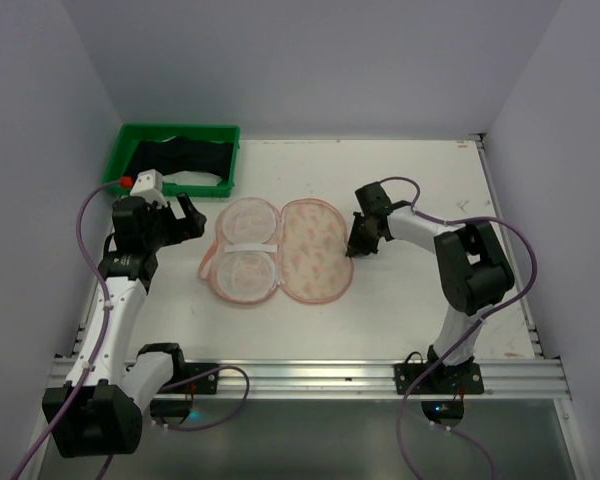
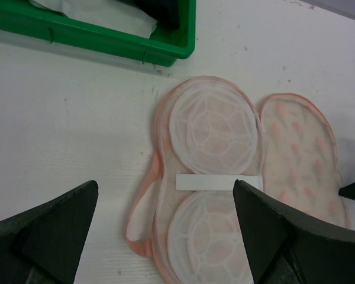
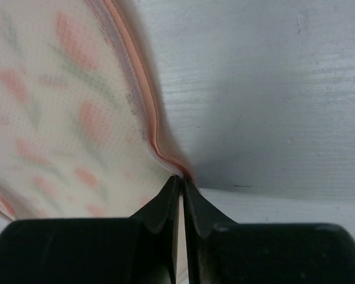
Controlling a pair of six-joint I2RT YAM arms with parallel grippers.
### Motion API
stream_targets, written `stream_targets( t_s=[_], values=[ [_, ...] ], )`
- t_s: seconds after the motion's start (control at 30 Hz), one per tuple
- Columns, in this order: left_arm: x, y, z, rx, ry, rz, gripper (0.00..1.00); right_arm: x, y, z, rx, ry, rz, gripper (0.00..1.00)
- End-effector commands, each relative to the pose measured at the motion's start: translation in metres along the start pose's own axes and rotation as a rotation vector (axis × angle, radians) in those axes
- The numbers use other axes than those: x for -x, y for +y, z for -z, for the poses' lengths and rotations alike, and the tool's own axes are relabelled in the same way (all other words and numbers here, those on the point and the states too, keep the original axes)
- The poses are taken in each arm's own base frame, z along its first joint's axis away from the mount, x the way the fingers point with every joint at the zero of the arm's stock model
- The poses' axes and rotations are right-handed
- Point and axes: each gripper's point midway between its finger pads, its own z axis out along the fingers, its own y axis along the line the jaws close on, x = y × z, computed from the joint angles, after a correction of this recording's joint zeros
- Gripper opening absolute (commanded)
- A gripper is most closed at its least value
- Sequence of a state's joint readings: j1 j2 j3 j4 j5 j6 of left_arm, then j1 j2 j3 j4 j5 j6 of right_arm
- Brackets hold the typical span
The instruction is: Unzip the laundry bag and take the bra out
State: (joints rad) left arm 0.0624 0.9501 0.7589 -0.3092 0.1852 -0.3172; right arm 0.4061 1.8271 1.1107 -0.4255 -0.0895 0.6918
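The bag (image 1: 280, 250) is lying open on the table (image 1: 430, 180). Its right rim (image 3: 143, 112) is being pinched tight by the right gripper (image 3: 182, 180). The left gripper (image 1: 193, 222) is being held wide open, empty, just left of the bag. The bra (image 1: 180, 157) is lying in the tray (image 1: 180, 128).

White table (image 1: 430, 180) — pale grey walls (image 1: 310, 60)

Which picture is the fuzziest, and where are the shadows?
Right wrist view: fuzziest, the laundry bag print blurs up close, with grey shadow beside its rim. Left wrist view: bag sharp, left gripper dark and soft-edged. Top view: even light, faint shadows.
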Motion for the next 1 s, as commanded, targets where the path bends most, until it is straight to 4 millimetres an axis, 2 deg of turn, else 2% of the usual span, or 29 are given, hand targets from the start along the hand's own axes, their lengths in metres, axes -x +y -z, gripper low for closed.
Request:
stream_targets(
  t_s=[0.0, 0.07, 0.17, 0.27, 0.3, 0.4, 0.43, 0.53, 0.6, 0.63, 0.73, 0.83, 0.93, 0.97],
  values=[
    [0.006, 0.001, 0.0, -0.001, -0.022, -0.033, 1.0, -0.013, -0.018, -0.011, -0.076, 0.039, 0.01, 0.05],
    [0.005, 0.001, -0.001, -0.001, -0.02, -0.033, 1.0, -0.014, -0.02, -0.012, -0.08, 0.043, 0.008, 0.0],
    [0.005, 0.002, -0.001, 0.003, -0.02, -0.033, 1.0, -0.015, -0.02, -0.007, -0.071, 0.028, 0.011, 0.0],
    [0.005, 0.002, 0.0, 0.004, -0.022, -0.033, 1.0, -0.001, -0.017, 0.016, -0.057, -0.06, 0.027, 0.0],
    [0.005, 0.002, 0.0, 0.004, -0.022, -0.033, 1.0, 0.007, -0.011, 0.032, -0.029, -0.102, 0.035, 0.0],
    [0.005, 0.001, -0.001, -0.004, -0.021, -0.033, 1.0, 0.023, -0.007, 0.06, -0.012, -0.193, 0.075, 0.0],
    [0.005, 0.0, -0.001, -0.007, -0.02, -0.033, 1.0, 0.031, 0.0, 0.078, 0.014, -0.241, 0.085, 0.0],
    [0.005, -0.001, -0.001, -0.016, -0.019, -0.034, 1.0, 0.043, 0.012, 0.106, 0.064, -0.309, 0.131, 0.0],
    [0.005, -0.003, -0.001, -0.024, -0.019, -0.033, 1.0, 0.05, 0.034, 0.135, 0.181, -0.376, 0.207, 0.0],
    [0.005, -0.003, -0.001, -0.026, -0.019, -0.033, 1.0, 0.05, 0.041, 0.137, 0.215, -0.376, 0.214, 0.0],
    [0.004, -0.005, -0.001, -0.035, -0.018, -0.033, 1.0, 0.049, 0.075, 0.169, 0.379, -0.406, 0.292, 0.0],
    [0.003, -0.006, -0.002, -0.043, -0.014, -0.031, 1.0, 0.042, 0.107, 0.192, 0.481, -0.412, 0.377, 0.0],
    [0.002, -0.007, -0.002, -0.049, -0.011, -0.031, 1.0, 0.029, 0.141, 0.201, 0.552, -0.391, 0.46, 0.0],
    [0.002, -0.007, -0.002, -0.052, -0.011, -0.031, 1.0, 0.02, 0.153, 0.2, 0.573, -0.369, 0.484, 0.0]
  ],
)
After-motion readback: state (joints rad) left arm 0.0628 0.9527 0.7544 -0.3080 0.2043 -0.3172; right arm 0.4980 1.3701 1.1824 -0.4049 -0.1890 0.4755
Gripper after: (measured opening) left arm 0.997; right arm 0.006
